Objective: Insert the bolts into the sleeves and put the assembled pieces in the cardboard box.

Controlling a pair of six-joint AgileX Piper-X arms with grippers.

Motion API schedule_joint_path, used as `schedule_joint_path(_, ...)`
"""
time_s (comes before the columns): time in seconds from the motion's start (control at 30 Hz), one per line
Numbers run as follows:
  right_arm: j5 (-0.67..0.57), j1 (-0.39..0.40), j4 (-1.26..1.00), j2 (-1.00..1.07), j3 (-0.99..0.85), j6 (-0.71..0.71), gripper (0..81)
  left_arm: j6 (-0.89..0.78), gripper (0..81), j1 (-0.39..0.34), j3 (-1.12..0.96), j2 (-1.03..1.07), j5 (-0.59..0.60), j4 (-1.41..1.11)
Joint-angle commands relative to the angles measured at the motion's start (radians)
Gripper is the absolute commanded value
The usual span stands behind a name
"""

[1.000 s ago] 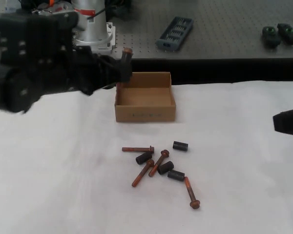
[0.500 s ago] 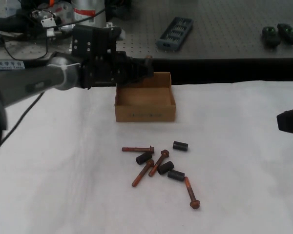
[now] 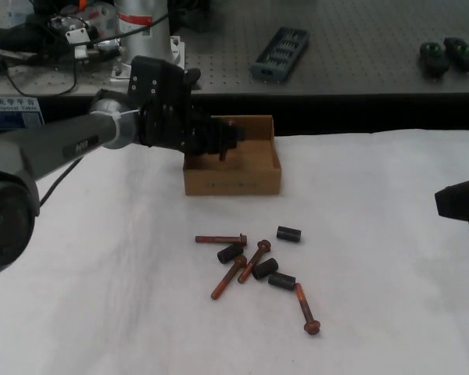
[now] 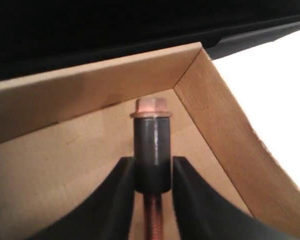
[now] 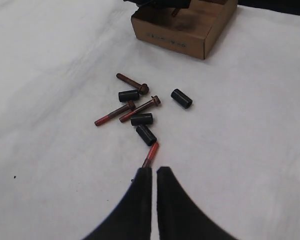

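Observation:
My left gripper hangs over the open cardboard box, shut on a dark sleeve with a copper bolt through it. The bolt's head points toward a corner of the box. Several loose bolts and sleeves lie scattered on the white cloth in front of the box. My right gripper is shut with nothing in it, and a bolt lies just past its tips. It also shows as a dark block at the bench's right edge.
White cloth covers the bench, with open room on both sides of the pile. Behind the box runs a dark perforated table with a blue rack, two green-and-black parts, a metal cylinder and cables.
The left arm swung right from beside the box and lowered its bolt-and-sleeve piece over the box's inside. The right gripper barely shifted.

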Motion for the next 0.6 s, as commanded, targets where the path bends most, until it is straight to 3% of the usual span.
schedule_joint_path(0.0, -0.005, -0.008, -0.004, 0.001, -0.004, -0.01, 2.9, 0.015, 37.1, 0.0, -0.019, -0.008, -0.004, -0.002)
schedule_joint_path(0.13, -0.005, -0.008, -0.004, 0.001, -0.004, -0.01, 2.9, -0.001, 38.8, 0.0, -0.024, -0.008, 0.001, -0.002)
schedule_joint_path(0.33, -0.005, -0.008, -0.004, 0.001, -0.004, -0.01, 2.9, -0.001, 32.3, -0.006, -0.024, -0.046, 0.005, 0.039)
schedule_joint_path(0.47, -0.005, -0.008, 0.012, 0.001, -0.004, -0.01, 2.9, 0.001, 20.3, -0.006, -0.024, -0.11, 0.007, 0.163)
schedule_joint_path(0.57, -0.005, -0.008, 0.043, 0.001, -0.004, -0.01, 2.9, 0.004, 5.9, 0.001, -0.024, -0.166, 0.007, 0.319)
